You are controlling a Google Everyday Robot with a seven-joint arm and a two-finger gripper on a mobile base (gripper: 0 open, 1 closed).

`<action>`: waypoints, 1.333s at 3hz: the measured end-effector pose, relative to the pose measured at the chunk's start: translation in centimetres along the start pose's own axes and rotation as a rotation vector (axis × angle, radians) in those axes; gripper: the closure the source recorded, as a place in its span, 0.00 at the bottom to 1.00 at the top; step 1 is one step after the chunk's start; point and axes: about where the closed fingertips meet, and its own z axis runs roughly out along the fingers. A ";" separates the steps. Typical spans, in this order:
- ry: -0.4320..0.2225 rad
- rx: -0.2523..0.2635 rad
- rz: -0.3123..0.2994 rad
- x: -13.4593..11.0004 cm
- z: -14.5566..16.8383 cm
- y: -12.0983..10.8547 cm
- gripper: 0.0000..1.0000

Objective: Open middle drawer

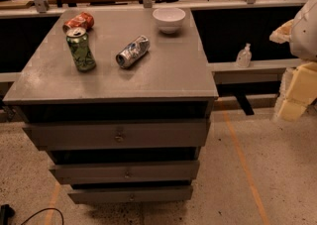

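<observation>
The grey cabinet stands in the middle of the camera view with three drawers in its front. The middle drawer is a wide, shallow grey front with a small central knob. It lies below the taller top drawer and above the narrow bottom drawer. Its front sits in line with the others. My gripper, pale yellow below a white arm part, is at the far right edge, well away from the cabinet and above the floor.
On the cabinet top stand a green can and a white bowl, and a red can and a silver can lie on their sides. A clear bottle stands on a ledge to the right. A black cable lies on the floor at the lower left.
</observation>
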 end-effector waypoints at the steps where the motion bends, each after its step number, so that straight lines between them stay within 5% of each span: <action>1: 0.000 0.000 0.000 0.0 0.0 0.0 0.00; 2: -0.064 -0.072 -0.016 -0.7 3.9 0.9 0.00; 4: -0.244 -0.246 -0.097 -2.7 16.8 6.9 0.00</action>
